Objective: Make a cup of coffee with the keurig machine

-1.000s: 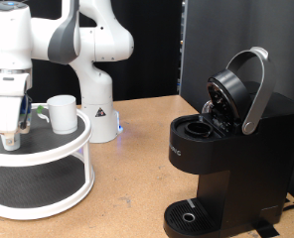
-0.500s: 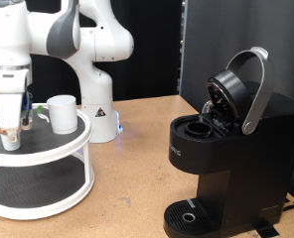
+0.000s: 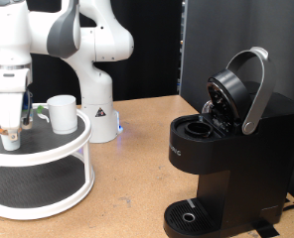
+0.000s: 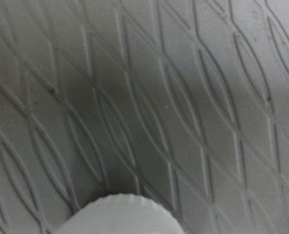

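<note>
So the hand is down on the round rack, fingers open around a small pod. Cup sits at its 3 o'clock; keurig machine stands lid-up on the table.

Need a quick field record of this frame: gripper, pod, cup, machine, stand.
gripper: down over the top tier of the stand, at the pod
pod: small, white with brown top, on the top tier between the fingers
cup: white, upright on the top tier, to the exterior view's right of the gripper
keurig machine: lid raised, chamber open, drip tray bare
stand: white, two tiers, black mesh
</note>
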Motion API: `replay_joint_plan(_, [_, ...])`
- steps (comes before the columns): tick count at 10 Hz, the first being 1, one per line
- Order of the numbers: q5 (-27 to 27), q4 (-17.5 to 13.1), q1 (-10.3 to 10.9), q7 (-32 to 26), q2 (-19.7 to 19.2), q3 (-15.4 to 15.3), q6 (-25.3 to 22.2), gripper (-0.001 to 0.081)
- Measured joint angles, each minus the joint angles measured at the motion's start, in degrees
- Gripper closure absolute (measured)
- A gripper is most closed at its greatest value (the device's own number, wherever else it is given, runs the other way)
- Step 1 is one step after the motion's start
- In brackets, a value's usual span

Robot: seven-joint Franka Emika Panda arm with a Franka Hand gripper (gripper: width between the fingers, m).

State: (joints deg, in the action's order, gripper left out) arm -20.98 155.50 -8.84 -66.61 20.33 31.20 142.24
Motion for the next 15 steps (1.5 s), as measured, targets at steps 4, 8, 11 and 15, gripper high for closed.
replay_joint_plan(4, [-0.07,-0.12,-0.12,0.55,0.0,-0.55,-0.02,0.0362])
replay_joint_plan(8, [-0.07,-0.17,-0.12,0.58,0.0,-0.61,-0.02,0.0365])
replay_joint_plan(11, [0.4,-0.55,-0.09,0.62,0.11,-0.95,-0.88,0.0474])
replay_joint_plan(15, [1.93,-1.08,0.09,0.66,2.21,-2.39,-4.01,0.0787])
